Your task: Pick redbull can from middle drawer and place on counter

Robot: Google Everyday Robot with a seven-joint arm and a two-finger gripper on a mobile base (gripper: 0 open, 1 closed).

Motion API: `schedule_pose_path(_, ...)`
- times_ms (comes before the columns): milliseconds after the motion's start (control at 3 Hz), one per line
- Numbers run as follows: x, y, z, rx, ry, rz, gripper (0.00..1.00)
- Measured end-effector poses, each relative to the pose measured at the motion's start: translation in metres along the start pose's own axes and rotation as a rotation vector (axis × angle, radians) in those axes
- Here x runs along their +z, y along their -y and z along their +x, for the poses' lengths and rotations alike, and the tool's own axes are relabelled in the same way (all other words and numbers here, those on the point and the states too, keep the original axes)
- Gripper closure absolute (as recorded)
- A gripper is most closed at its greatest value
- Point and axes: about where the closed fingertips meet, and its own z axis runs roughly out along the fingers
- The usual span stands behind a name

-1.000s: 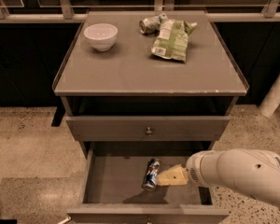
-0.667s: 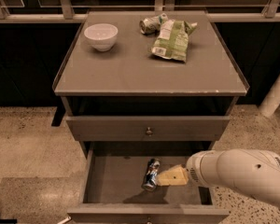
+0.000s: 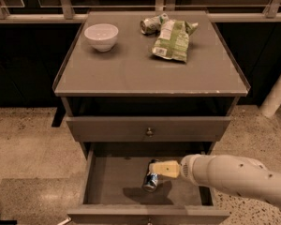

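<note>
The redbull can lies on its side on the flat bottom of the open middle drawer, near the middle. It is slim, blue and silver, with its shiny top towards me. My gripper reaches in from the right on a white arm. Its yellowish tip is just above and right of the can's far end, touching or nearly touching it. The grey counter is the cabinet top above the drawers.
On the counter stand a white bowl at the back left, a dented greenish-silver can and a green chip bag at the back right. The top drawer is closed. A white post stands at the right.
My gripper has moved a little left and down, closer to the can's far end. The can has not visibly moved.
</note>
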Motion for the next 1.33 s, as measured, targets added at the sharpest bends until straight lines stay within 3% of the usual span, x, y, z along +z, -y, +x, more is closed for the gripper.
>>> schedule_pose_path(333, 0.045, -0.013, -0.005, 0.098, 0.012, -0.037, 0.0)
schedule_pose_path(667, 0.086, -0.028, -0.001, 0.12, -0.028, -0.049, 0.0)
schedule_pose_path(1000, 0.095, -0.045, -0.003, 0.09, -0.042, -0.067, 0.0)
schedule_pose_path(1333, 0.101, -0.042, -0.001, 0.107, -0.04, -0.076, 0.0)
